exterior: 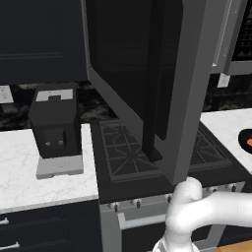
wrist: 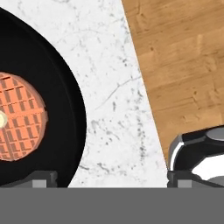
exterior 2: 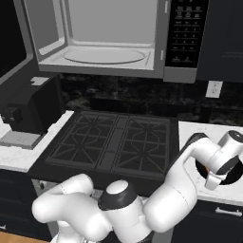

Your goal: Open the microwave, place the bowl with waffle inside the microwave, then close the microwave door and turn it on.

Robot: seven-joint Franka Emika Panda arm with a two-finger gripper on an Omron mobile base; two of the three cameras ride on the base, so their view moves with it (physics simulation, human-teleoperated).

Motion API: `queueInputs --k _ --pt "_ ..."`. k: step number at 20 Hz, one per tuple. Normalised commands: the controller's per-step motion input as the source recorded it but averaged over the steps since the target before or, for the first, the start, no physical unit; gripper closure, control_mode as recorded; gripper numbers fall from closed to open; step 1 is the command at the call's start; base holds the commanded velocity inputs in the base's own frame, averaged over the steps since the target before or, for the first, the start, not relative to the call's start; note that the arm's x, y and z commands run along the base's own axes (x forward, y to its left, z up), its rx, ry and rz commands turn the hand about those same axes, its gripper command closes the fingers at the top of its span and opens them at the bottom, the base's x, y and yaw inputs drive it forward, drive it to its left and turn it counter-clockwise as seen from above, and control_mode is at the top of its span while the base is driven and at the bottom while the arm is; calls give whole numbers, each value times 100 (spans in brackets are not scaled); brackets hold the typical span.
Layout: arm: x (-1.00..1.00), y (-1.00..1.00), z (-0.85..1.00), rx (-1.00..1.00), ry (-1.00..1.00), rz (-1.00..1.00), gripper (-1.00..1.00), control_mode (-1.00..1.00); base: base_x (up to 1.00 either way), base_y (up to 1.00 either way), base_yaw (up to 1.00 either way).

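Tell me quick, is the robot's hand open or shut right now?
End effector: open, holding nothing, poised over the bowl rim on the counter.

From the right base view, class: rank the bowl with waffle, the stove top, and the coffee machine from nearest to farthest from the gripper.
1. The bowl with waffle, on the right counter, just below the open gripper.
2. The stove top, in the middle, left of the gripper.
3. The coffee machine, on the far left counter.

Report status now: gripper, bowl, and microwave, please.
Gripper open, over the bowl with waffle, holding nothing. Bowl on the white counter. Microwave door swung open, microwave cavity bare. Nothing in the way.
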Motion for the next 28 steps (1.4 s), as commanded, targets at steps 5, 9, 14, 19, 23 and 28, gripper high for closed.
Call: queueInputs --k 5,9,14,19,23,28 --pt "13 -5 -20 0 -4 0 -100 -100 0 0 0" --pt "21 -12 -8 0 -1 0 -100 -100 0 0 0" --pt "28 -11 -3 0 -2 0 -100 -100 0 0 0" --pt "29 -11 -9 0 -3 0 -100 -100 0 0 0" --pt "17 -9 -21 0 -1 0 -100 -100 0 0 0" --pt "5 2 -28 0 -5 0 100 -100 0 0 0"
